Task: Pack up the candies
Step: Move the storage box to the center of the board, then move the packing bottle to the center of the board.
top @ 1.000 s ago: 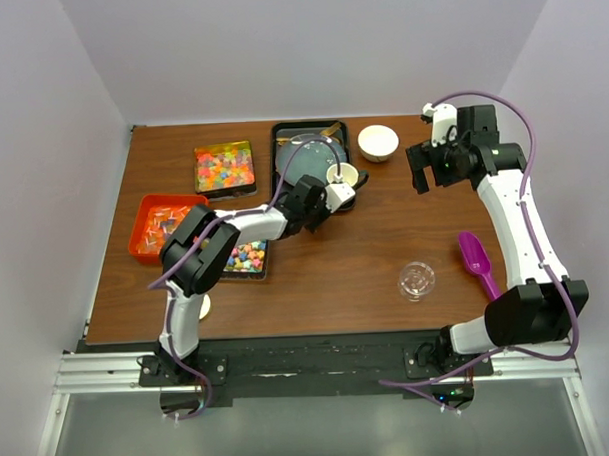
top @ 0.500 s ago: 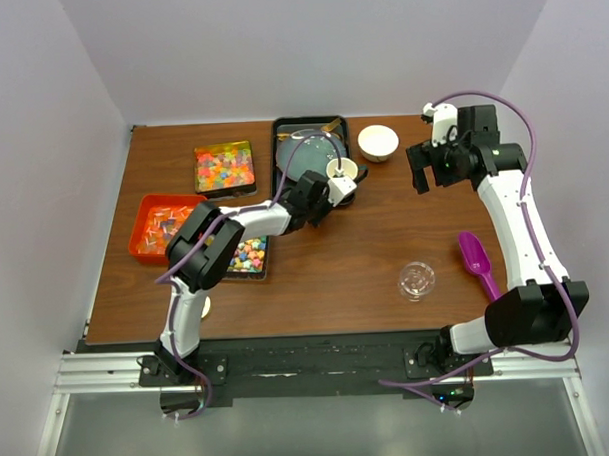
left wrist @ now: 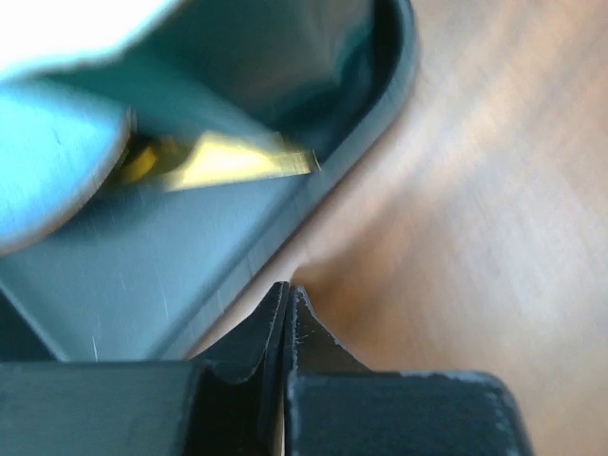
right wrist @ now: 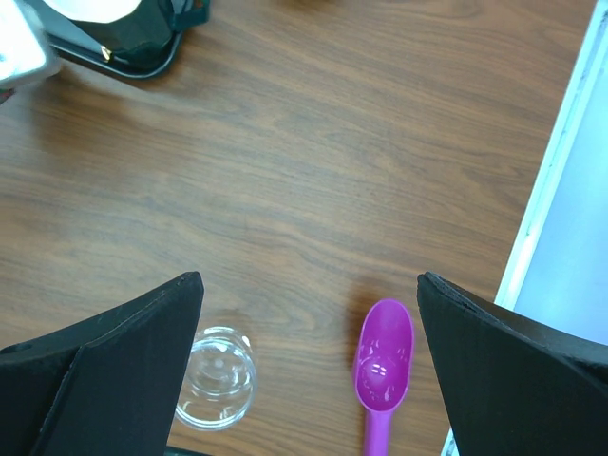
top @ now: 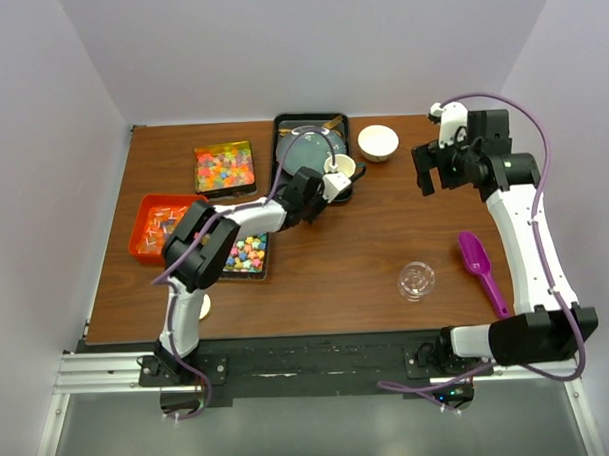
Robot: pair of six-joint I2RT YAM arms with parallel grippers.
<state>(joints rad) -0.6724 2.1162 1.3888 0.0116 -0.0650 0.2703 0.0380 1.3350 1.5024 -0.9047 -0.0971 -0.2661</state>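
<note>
The candies (top: 225,167), small, light, slippery lumps, fill open boxes toward ten o'clock on the table (top: 366,256); loose like this, they would likely scoop better than pinch. The left gripper (left wrist: 288,302), jaws pressed together on nothing, sits at the dark tray (left wrist: 313,204) rim near twelve. The right gripper (right wrist: 309,285) hangs spread wide and empty toward two o'clock.

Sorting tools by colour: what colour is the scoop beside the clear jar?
Bright purple; the scoop shows best in the right wrist view.
</note>
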